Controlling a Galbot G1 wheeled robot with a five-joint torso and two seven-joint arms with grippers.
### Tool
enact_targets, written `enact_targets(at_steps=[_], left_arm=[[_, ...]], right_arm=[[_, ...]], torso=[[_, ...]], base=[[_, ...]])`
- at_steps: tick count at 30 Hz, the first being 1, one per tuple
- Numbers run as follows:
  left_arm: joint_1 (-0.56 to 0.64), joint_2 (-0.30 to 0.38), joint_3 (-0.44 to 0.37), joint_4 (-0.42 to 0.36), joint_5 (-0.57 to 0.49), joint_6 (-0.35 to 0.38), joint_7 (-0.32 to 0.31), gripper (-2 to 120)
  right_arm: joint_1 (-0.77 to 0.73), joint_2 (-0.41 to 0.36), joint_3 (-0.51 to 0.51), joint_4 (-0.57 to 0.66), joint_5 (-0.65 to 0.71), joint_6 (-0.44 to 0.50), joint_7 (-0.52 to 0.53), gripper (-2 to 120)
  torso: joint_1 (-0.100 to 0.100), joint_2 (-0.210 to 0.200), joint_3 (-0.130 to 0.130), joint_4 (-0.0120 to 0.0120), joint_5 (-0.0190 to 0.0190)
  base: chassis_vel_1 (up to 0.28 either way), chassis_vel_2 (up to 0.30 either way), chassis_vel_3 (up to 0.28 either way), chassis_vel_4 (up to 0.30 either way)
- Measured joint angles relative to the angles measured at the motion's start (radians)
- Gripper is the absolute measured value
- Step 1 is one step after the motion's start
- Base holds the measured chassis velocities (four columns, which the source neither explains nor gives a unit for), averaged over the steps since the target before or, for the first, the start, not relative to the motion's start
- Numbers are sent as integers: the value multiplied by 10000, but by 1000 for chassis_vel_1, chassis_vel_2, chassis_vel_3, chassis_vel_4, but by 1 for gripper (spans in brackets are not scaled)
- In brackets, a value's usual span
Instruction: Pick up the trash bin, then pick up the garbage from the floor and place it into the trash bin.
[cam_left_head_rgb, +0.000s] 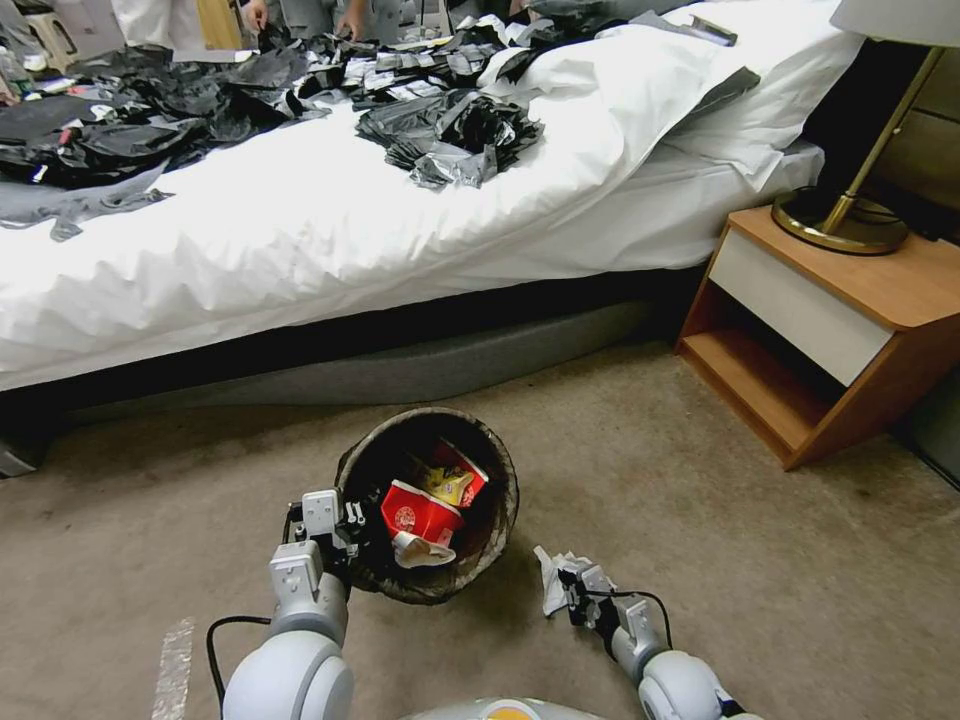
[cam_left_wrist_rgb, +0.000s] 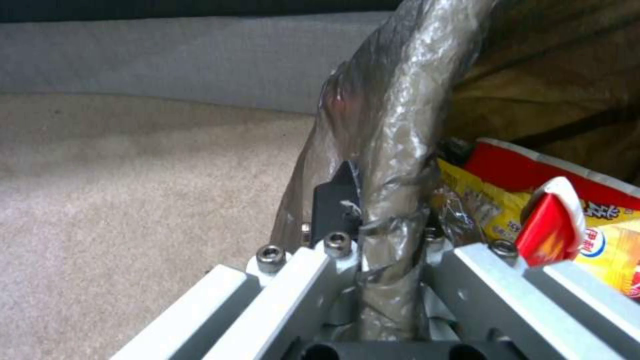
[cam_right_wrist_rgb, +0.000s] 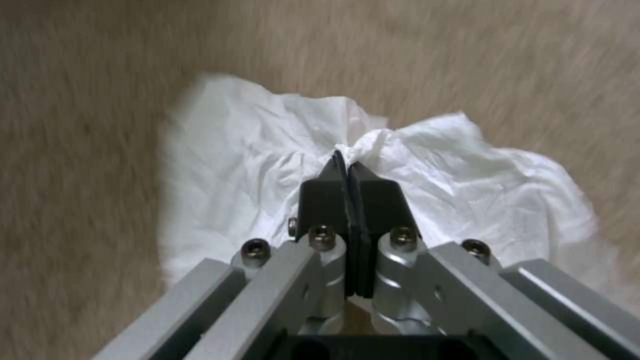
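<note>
The trash bin (cam_left_head_rgb: 430, 505) sits low in the middle of the head view, on the beige carpet (cam_left_head_rgb: 760, 560) in front of the bed (cam_left_head_rgb: 330, 240), its mouth tipped toward the camera. A dark bag is folded over its rim. Inside lie a red carton (cam_left_head_rgb: 420, 512), a yellow snack wrapper (cam_left_head_rgb: 448, 485) and a pale scrap of paper. The left hand (cam_left_head_rgb: 350, 525) is at the bin's left edge, clenched on the rim: in the left wrist view the bagged rim (cam_left_wrist_rgb: 387, 165) runs straight between its fingers (cam_left_wrist_rgb: 333, 200), with the red and yellow wrappers (cam_left_wrist_rgb: 567, 200) just past it.

The right hand (cam_left_head_rgb: 572, 580) is at lower right of the bin, down near the carpet, grasping a crumpled white tissue (cam_left_head_rgb: 553, 580). In the right wrist view its black fingertips (cam_right_wrist_rgb: 320, 195) are pressed together on a pinched fold of the tissue (cam_right_wrist_rgb: 253, 165), which spreads out on both sides over the carpet. The tissue is just beside the bin, not touching it.

At right of the head view stands a wooden nightstand (cam_left_head_rgb: 850, 330) with a brass lamp base (cam_left_head_rgb: 838, 222) on top. Grey-black foil bags (cam_left_head_rgb: 450, 135) are heaped on the white bedding at the top of the frame.
</note>
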Motion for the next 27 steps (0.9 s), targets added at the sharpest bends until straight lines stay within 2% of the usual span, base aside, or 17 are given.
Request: enact_targets(at_steps=[7,17,24,27], left_arm=[[-17,3,16,-10,2,3,1,0],[-49,60,-43,-13,-65,5,2,0],[-42,62,-33,49,-84,12,1,0],[-47,60,-30,84,-78,13,0,0]], right_arm=[[-354,-107,281,992,15,343,233,0],[-1107,-277,799,3330,-76,1040,627,0],[-1150,17,866,5319,-221,3021,163,0],[-1096,59,815,5916,-196,3411,-92,0]], torso=[[0,0,0,-2,-1],[0,0,-1,-4,-3],[0,0,-1,-2,-5],[1,0,-1,-3,-3]], base=[[0,0,0,0],[0,0,0,0],[0,0,0,0],[0,0,0,0]])
